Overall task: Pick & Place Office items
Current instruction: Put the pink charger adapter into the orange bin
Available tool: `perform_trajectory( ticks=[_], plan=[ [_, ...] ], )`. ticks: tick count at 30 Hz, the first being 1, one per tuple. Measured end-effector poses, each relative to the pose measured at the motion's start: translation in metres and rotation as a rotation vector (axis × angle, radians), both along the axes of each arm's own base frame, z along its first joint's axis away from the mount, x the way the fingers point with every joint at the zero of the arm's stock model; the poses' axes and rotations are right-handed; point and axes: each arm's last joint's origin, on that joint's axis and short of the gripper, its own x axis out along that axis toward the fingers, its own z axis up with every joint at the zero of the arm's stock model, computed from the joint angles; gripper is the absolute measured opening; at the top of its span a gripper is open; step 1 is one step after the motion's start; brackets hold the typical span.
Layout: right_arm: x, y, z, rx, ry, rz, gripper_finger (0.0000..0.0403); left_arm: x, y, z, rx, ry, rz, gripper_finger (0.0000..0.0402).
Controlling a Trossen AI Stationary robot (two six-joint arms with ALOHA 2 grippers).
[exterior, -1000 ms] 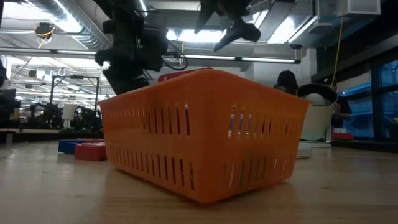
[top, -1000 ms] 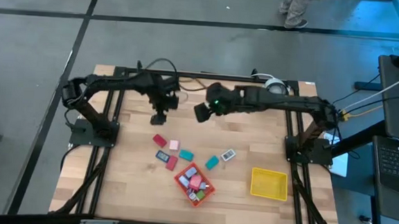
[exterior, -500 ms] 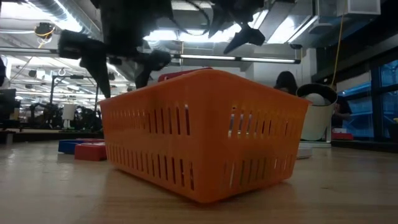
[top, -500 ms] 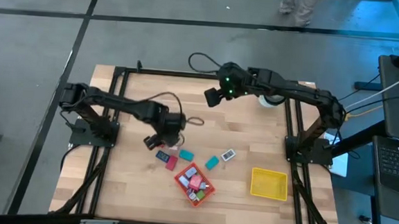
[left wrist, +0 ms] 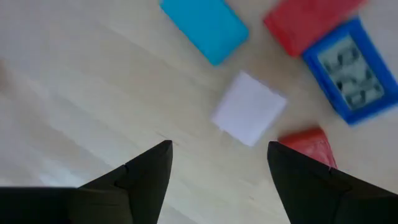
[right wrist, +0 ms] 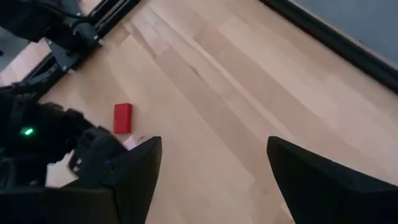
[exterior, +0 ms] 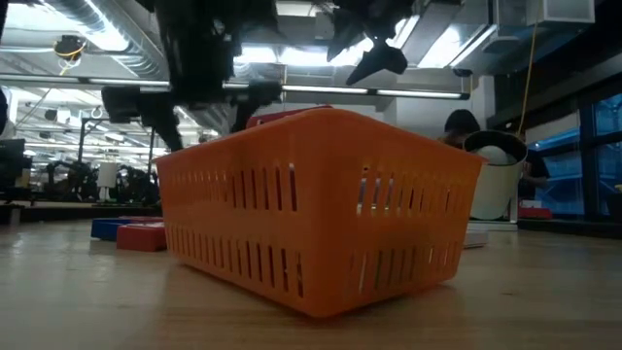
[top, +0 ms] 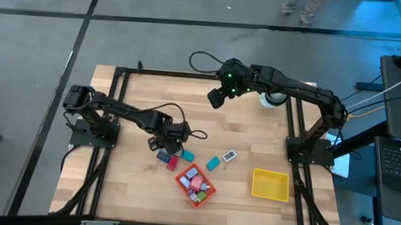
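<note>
Small blocky office items lie loose on the wooden table: a blue piece (top: 163, 155), a red one (top: 171, 164), teal ones (top: 187, 155) (top: 213, 163) and a white-faced one (top: 229, 155). Several more sit in the orange-red tray (top: 184, 186). My left gripper (top: 172, 134) hangs open just above the loose group. Its wrist view shows a pale pink square (left wrist: 249, 116) ahead of the open fingers (left wrist: 221, 158), beside a teal block (left wrist: 206, 25), a blue piece (left wrist: 350, 70) and a red block (left wrist: 310, 145). My right gripper (top: 216, 98) is open, raised over the far middle of the table.
A yellow tray (top: 270, 184) lies near the table's right near corner. A white roll (top: 274, 98) sits by the far right edge. In the low view the orange tray's slotted wall (exterior: 321, 219) fills the foreground, with blue and red pieces (exterior: 128, 233) behind it. Bare wood lies left of the items.
My left gripper has swung from the far middle of the table toward the near edge and down, ending over the loose pieces and covering the pink one in the high view. My right gripper has drawn back toward the far edge and risen.
</note>
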Motion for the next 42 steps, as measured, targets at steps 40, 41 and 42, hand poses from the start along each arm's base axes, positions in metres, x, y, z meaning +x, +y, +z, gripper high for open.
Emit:
perform_trajectory(
  ticks=[40,41,42],
  plan=[
    [0.004,-0.016,0.009,-0.128,-0.094,0.006,0.0297,0.021,-0.007,-0.067,-0.056,0.19,-0.13,0.0255],
    [0.004,-0.017,0.009,-0.126,-0.094,0.006,0.0297,0.021,-0.006,-0.067,-0.058,0.193,-0.12,0.0251],
    [0.004,-0.017,0.009,-0.126,-0.094,0.006,0.0297,0.021,-0.006,-0.067,-0.063,0.195,-0.11,0.0246]
  ],
)
